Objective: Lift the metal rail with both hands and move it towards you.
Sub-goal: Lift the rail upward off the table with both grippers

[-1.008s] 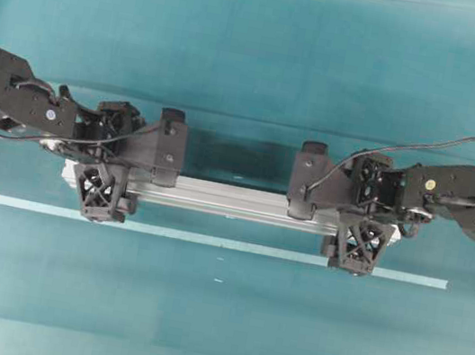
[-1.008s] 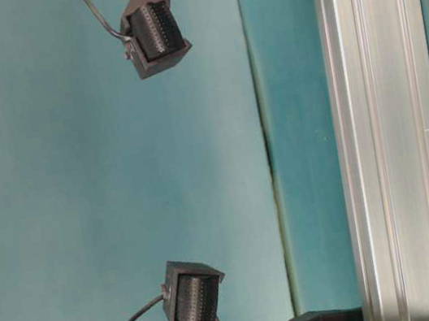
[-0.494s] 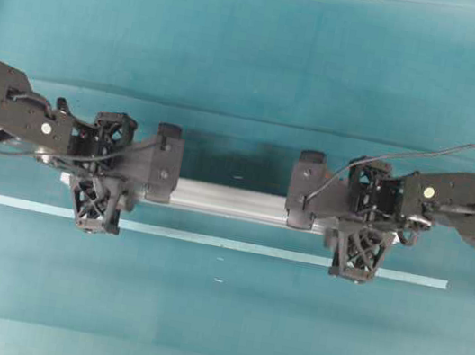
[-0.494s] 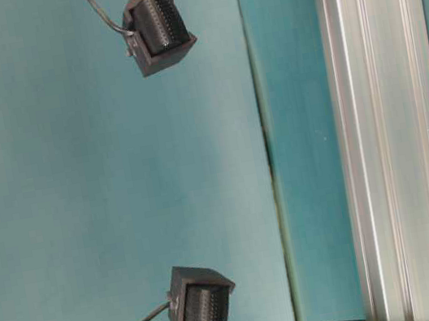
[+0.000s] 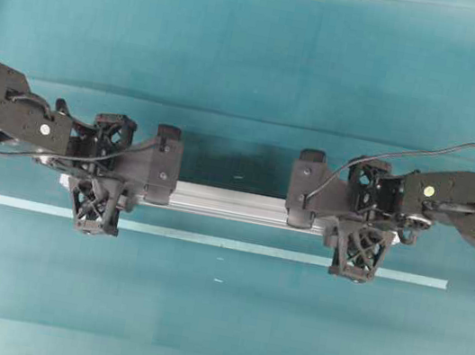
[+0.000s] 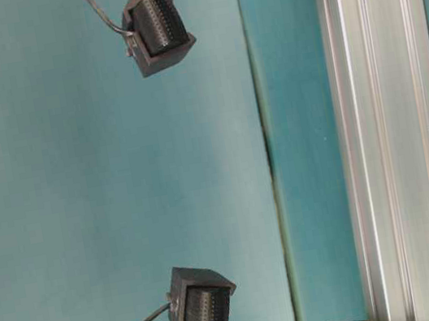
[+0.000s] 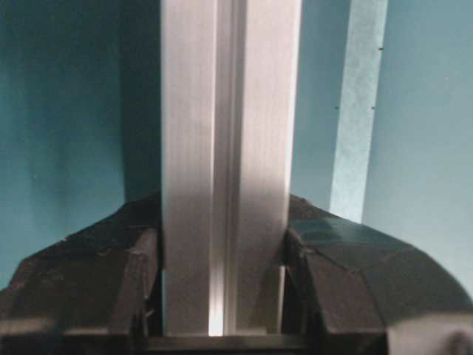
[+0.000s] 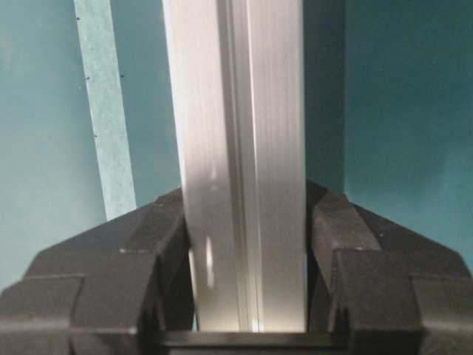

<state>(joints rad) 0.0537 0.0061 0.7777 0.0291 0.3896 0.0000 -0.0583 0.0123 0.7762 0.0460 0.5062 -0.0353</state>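
One camera is looking straight down on the whole surface (image 5: pixel 258 53). A rotated low one is sitting close beside the metal rail (image 6: pixel 388 140). Each wrist camera is peering along it from just behind its claw, left claw (image 7: pixel 222 296) and right claw (image 8: pixel 247 296).

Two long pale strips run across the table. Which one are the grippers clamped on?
The metal rail: the silver grooved bar, with the left gripper and right gripper closed on its ends. The flat pale tape strip lies ungripped beside it.
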